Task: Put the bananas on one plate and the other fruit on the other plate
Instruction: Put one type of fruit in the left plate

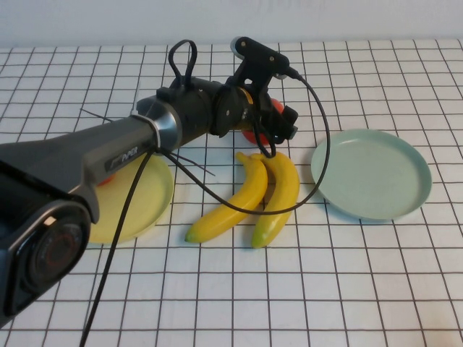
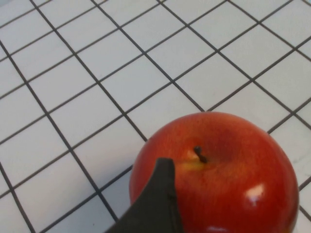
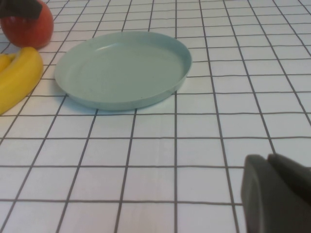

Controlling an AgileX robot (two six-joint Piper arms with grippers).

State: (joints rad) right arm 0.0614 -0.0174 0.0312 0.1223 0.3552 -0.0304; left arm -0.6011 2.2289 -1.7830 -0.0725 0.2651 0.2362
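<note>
Two yellow bananas (image 1: 231, 206) (image 1: 278, 191) lie side by side in the middle of the table. The blue-green plate (image 1: 372, 173) lies empty to their right. The yellow plate (image 1: 148, 195) lies to their left, partly under my left arm. A sliver of a red apple (image 1: 107, 178) shows on it. My left gripper (image 1: 278, 126) hangs over the other red apple (image 1: 251, 135), just behind the bananas. In the left wrist view one finger (image 2: 158, 204) overlaps the top of this apple (image 2: 218, 174); the jaws look open. My right gripper (image 3: 269, 162) is shut and empty, low over the table.
The table is a white cloth with a black grid. The right wrist view shows the blue-green plate (image 3: 121, 68), a banana (image 3: 19, 77) and the apple (image 3: 29, 26) beyond it. A black cable (image 1: 318, 144) loops from the left wrist over the bananas.
</note>
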